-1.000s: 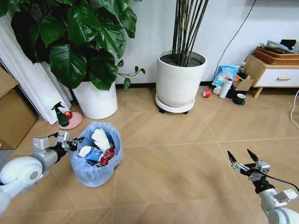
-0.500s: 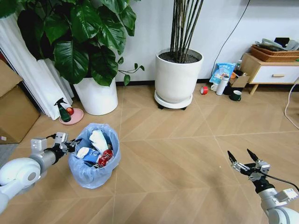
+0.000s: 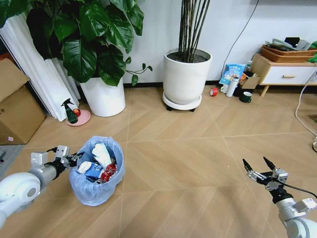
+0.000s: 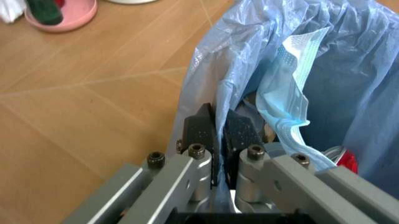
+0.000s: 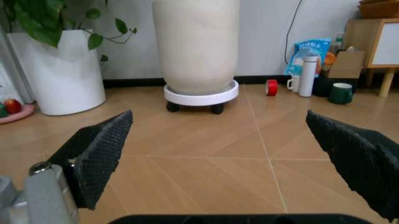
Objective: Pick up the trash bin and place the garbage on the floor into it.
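Trash bin (image 3: 96, 173) held off the floor (image 3: 188, 163) at robot's left, blue liner holding garbage (image 3: 99, 162): white paper, red packet. Left tool (image 4: 218, 135) clamped on the liner rim alone. Risk: thin plastic may tear or slide off the bin while lifted, spilling contents. Right tool (image 3: 259, 170) spread wide, empty, well apart.

Wooden floor (image 3: 188, 163) under bin (image 3: 94, 186), pots (image 3: 185, 79)
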Available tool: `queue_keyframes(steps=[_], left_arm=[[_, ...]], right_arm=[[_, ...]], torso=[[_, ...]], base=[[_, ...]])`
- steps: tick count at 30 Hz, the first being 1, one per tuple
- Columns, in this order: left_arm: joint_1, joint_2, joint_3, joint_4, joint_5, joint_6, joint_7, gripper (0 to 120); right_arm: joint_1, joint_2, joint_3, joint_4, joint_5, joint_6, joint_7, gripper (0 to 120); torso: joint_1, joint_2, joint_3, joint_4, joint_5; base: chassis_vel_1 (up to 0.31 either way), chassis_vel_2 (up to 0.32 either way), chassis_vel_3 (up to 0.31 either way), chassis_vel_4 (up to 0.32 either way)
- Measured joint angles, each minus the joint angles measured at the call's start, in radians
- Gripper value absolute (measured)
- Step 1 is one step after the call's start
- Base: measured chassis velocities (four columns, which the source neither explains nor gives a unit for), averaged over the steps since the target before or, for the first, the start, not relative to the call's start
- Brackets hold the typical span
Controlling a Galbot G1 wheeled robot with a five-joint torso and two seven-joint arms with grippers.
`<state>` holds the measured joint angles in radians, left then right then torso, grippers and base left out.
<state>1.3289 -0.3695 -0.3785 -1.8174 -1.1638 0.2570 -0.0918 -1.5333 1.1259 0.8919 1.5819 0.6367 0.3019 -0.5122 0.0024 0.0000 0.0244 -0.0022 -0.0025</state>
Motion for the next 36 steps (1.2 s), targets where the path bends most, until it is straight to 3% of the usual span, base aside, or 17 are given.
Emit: queue_keyframes(steps=[15,32,36], left_arm=[[0.055,-0.015,-0.037,-0.001,0.011,-0.001,-0.006,0],[0.240,-0.067,-0.238,-0.028,0.044,-0.005,0.008,0],[0.316,-0.118,-0.326,-0.033,0.073,-0.011,0.018,0]], right_arm=[[0.007,-0.020,-0.007,-0.012,0.009,0.001,-0.003,100],[0.009,-0.024,-0.019,-0.006,0.009,0.004,-0.006,100],[0.006,-0.013,-0.018,-0.004,0.005,0.006,-0.008,100]], torso=[[0.000,0.000,0.000,-0.0004,0.0005],[0.000,0.000,0.000,-0.0004,0.0009],[0.000,0.000,0.000,-0.0002,0.0003]], base=[[0.145,-0.139,-0.134,0.140],[0.140,-0.136,-0.135,0.137],[0.142,-0.134,-0.151,0.136]])
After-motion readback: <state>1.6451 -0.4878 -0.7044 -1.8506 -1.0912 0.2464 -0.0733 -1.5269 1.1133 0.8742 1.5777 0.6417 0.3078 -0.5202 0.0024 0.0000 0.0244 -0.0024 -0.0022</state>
